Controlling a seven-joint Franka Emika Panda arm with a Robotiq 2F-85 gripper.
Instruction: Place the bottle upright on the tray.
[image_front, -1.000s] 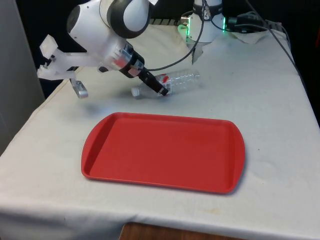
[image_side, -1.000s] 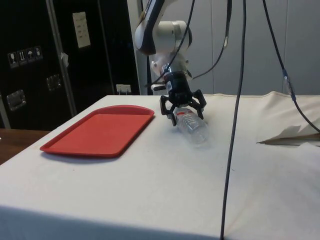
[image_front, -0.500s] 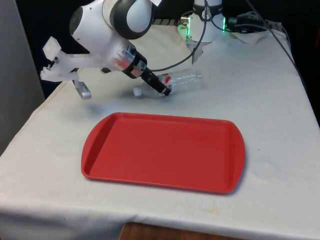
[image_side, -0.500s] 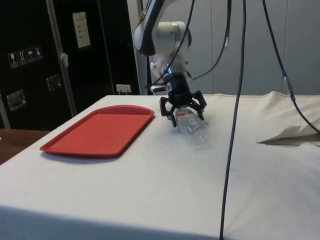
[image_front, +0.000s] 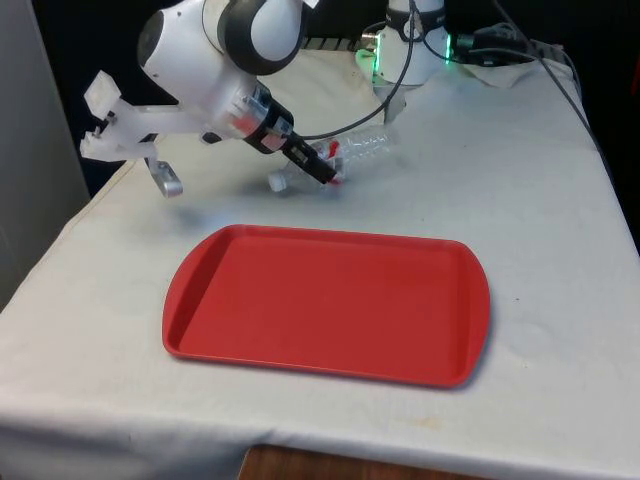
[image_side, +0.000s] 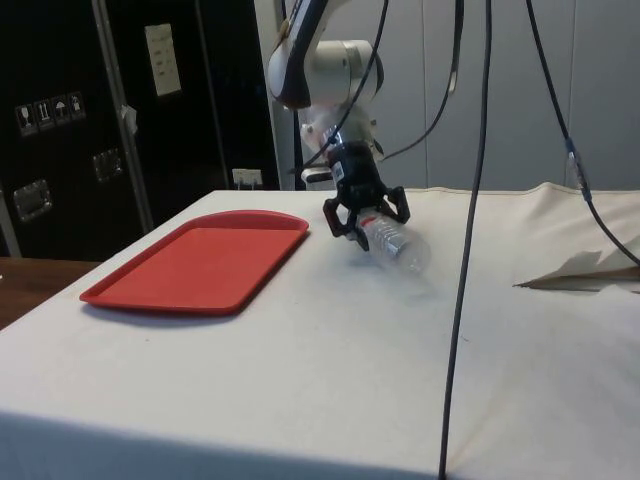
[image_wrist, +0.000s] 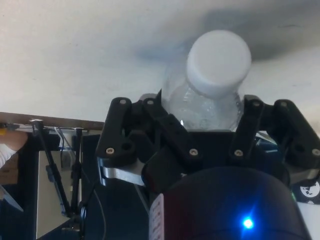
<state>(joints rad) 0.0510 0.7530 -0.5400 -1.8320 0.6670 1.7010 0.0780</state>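
Observation:
A clear plastic bottle (image_front: 362, 146) with a white cap (image_front: 277, 183) is tilted, its cap end low and its base raised off the cloth. My gripper (image_front: 325, 173) is shut on the bottle near its neck, beyond the tray's far edge. From the side, the bottle (image_side: 402, 244) slopes out of the gripper (image_side: 366, 213) just above the table. In the wrist view the fingers (image_wrist: 150, 116) press both sides of the bottle (image_wrist: 200, 102) below the cap (image_wrist: 218, 54). The red tray (image_front: 320, 300) lies flat and bare, also seen as the tray (image_side: 200, 262) from the side.
Black cables (image_side: 466, 200) hang down near the bottle in the side view. A cable (image_front: 385, 95) runs over the cloth behind the gripper. Crumpled white material (image_side: 585, 270) lies at the table's far side. The cloth drops off at the table's edge (image_front: 60, 240).
The fingers have gone from wide open to shut on the bottle. The bottle, which lay flat on the cloth, now tilts with its base lifted.

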